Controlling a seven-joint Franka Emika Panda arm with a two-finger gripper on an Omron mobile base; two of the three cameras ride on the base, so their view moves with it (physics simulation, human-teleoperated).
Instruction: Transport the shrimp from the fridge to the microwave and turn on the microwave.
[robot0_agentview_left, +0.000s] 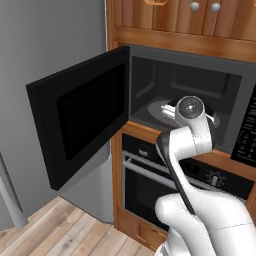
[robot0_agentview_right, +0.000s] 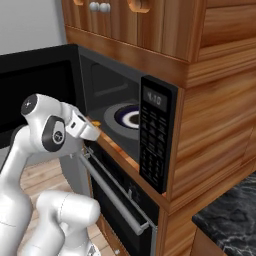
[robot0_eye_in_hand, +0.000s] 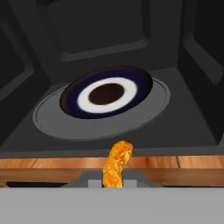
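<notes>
The microwave (robot0_agentview_left: 185, 85) stands open, its door (robot0_agentview_left: 80, 117) swung out to the left. Inside, a round grey turntable (robot0_eye_in_hand: 52, 118) carries a plate (robot0_eye_in_hand: 107, 92) with dark blue and white rings. My gripper (robot0_eye_in_hand: 113, 183) hovers at the front lip of the cavity, shut on the shrimp (robot0_eye_in_hand: 117, 166), a small curved orange piece standing up between the fingers. From the right base view the gripper (robot0_agentview_right: 92, 129) reaches toward the opening with the shrimp (robot0_agentview_right: 95, 122) at its tip. The grey fridge (robot0_agentview_left: 50, 40) fills the left side.
The keypad (robot0_agentview_right: 155, 140) sits at the microwave's right. Below it is a black oven (robot0_agentview_left: 150, 185) with a horizontal bar handle (robot0_agentview_right: 117, 195). Wooden cabinets (robot0_agentview_right: 150, 30) surround both. A dark stone counter (robot0_agentview_right: 230, 225) lies at the lower right. The open door blocks the left side.
</notes>
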